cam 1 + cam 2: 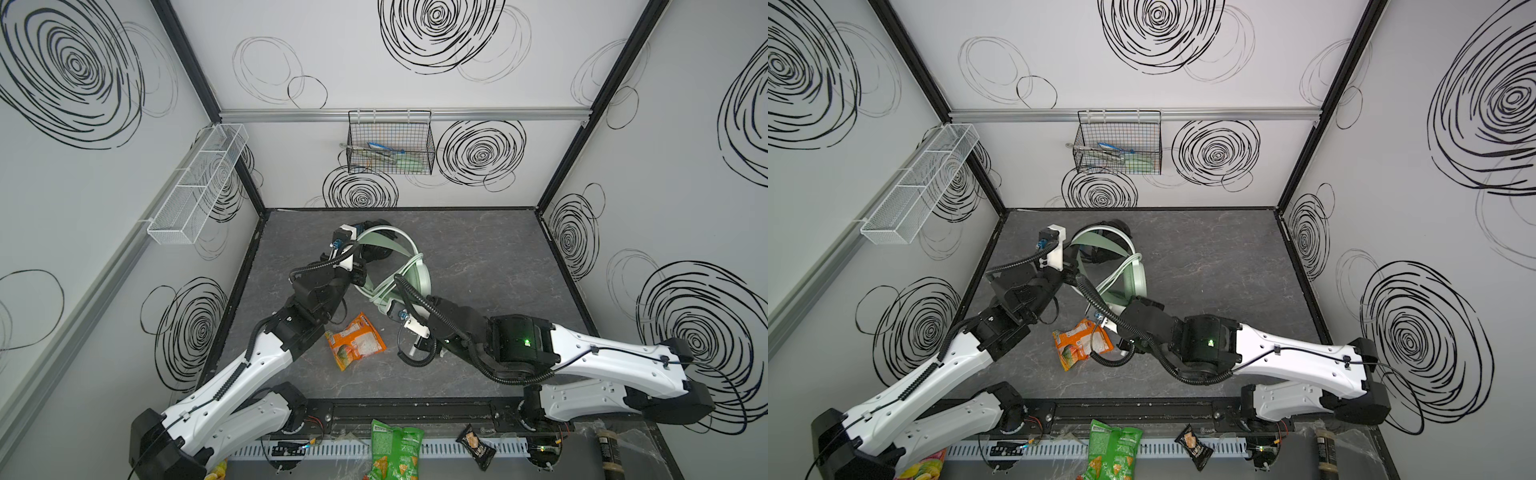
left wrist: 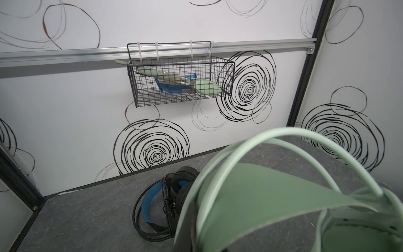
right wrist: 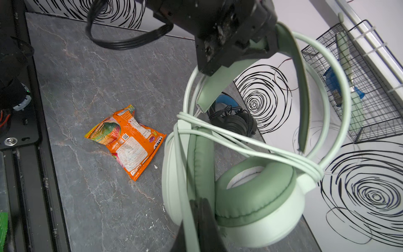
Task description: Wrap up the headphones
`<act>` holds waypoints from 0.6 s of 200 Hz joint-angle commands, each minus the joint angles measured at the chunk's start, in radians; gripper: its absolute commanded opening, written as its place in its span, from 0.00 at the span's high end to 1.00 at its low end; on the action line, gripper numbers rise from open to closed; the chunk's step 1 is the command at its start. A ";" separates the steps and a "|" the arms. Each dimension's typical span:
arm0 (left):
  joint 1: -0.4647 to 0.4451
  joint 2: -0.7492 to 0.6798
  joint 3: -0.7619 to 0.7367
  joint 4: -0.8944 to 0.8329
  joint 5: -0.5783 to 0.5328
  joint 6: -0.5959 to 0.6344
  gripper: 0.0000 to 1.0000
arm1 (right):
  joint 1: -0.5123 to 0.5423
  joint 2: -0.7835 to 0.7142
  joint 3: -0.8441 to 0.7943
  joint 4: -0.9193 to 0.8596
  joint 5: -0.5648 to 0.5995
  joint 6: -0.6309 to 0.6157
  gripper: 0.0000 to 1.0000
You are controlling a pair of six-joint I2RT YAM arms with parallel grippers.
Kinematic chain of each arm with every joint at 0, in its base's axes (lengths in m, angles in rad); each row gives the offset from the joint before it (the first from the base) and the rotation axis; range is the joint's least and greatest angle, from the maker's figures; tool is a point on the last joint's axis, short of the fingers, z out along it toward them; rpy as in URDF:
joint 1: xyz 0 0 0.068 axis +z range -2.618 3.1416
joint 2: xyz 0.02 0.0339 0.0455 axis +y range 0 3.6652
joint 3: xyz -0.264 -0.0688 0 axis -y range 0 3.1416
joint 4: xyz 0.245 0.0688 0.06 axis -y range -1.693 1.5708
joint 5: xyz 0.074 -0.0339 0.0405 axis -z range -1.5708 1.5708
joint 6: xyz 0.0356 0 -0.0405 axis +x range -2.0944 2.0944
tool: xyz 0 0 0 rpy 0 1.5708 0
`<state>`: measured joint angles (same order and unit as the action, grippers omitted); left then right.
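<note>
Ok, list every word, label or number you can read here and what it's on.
"FOX'S", likely, sideways on the orange snack bag; its small print is too small to read.
Green chip bag: print too blurred.
Dark small packet: too blurred.

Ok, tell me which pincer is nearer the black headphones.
Left. The left pincer grips the band of the mint-green headset, right beside the black headphones. The right pincer holds that headset at its earcups, farther toward the robot.
</note>
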<state>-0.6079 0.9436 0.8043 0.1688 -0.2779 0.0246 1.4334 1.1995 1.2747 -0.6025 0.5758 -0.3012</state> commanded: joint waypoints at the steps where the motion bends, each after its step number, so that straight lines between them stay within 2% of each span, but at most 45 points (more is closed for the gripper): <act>1: 0.013 0.002 0.047 -0.034 0.043 0.093 1.00 | 0.029 -0.058 -0.004 0.014 0.102 -0.055 0.98; 33: 0.017 0.043 0.085 -0.138 0.147 0.129 1.00 | 0.070 -0.075 -0.024 0.048 0.182 -0.088 0.99; 57: 0.014 0.035 0.064 -0.143 0.219 0.116 1.00 | 0.105 -0.089 -0.036 0.099 0.242 -0.108 0.98; 86: -0.004 0.035 0.055 -0.155 0.249 0.114 1.00 | 0.148 -0.098 -0.051 0.209 0.260 -0.126 0.98; 120: -0.039 0.040 0.058 -0.163 0.279 0.119 1.00 | 0.148 -0.068 -0.053 0.318 0.283 -0.130 0.98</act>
<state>-0.6395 0.9813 0.8623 0.0032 -0.0120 0.0788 1.5688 1.1656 1.1976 -0.4694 0.7769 -0.4210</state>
